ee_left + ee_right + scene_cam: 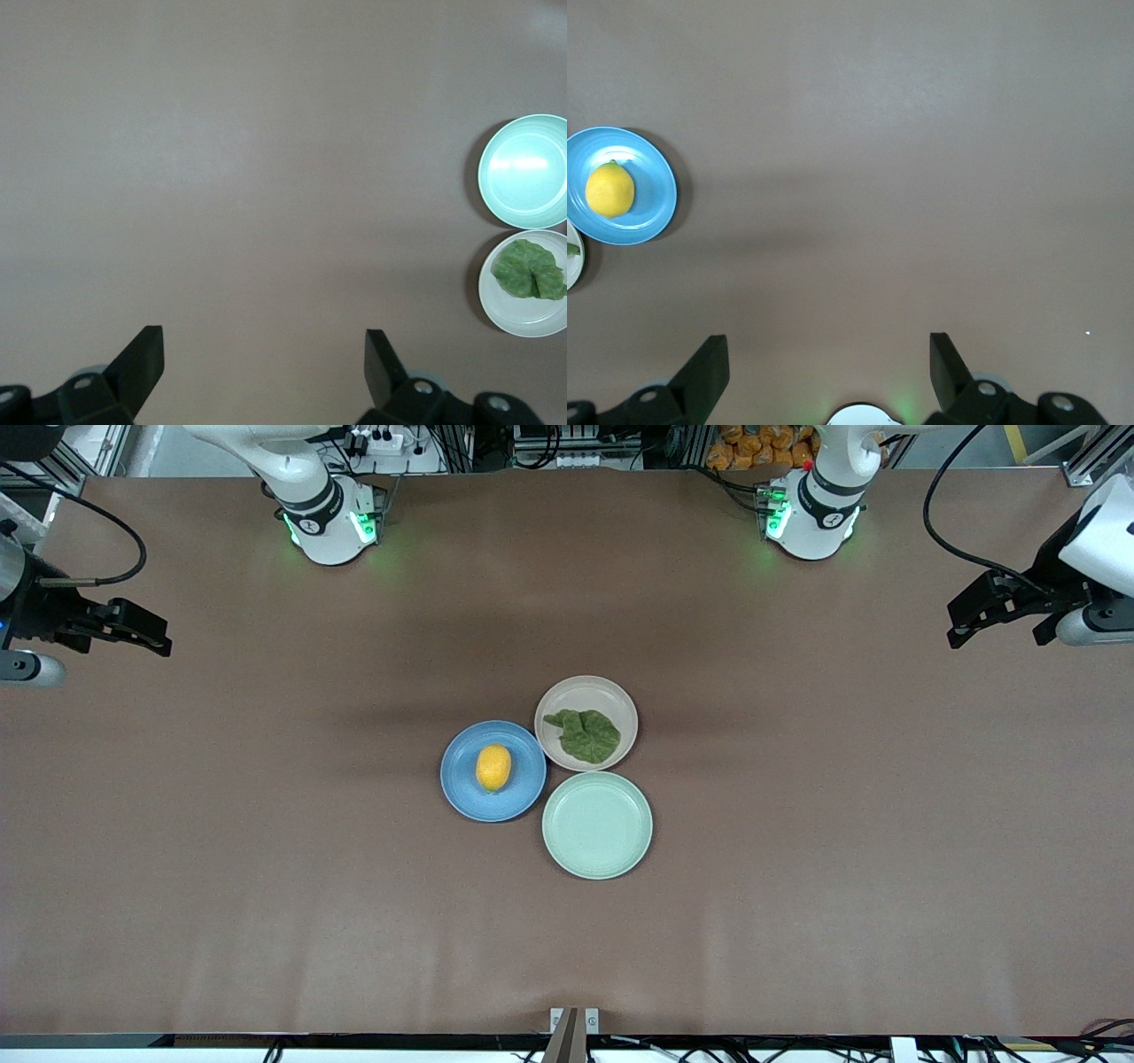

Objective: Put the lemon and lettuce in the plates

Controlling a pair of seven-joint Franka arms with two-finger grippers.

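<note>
The lemon (493, 767) lies in the blue plate (461, 779) at the table's middle; both also show in the right wrist view, lemon (609, 189) on plate (651, 190). The lettuce (584, 734) lies in the beige-pink plate (611, 695), beside the blue one and farther from the front camera; the left wrist view shows the leaf (530, 270) on that plate (505, 310). My left gripper (961, 622) is open and empty, up over the left arm's end of the table (264, 361). My right gripper (155, 636) is open and empty over the right arm's end (829, 365).
An empty mint-green plate (597, 825) touches the other two, nearest the front camera; it shows in the left wrist view (524, 170). The brown table (797, 850) spreads wide round the plates. Both arm bases (330, 522) stand along the table's back edge.
</note>
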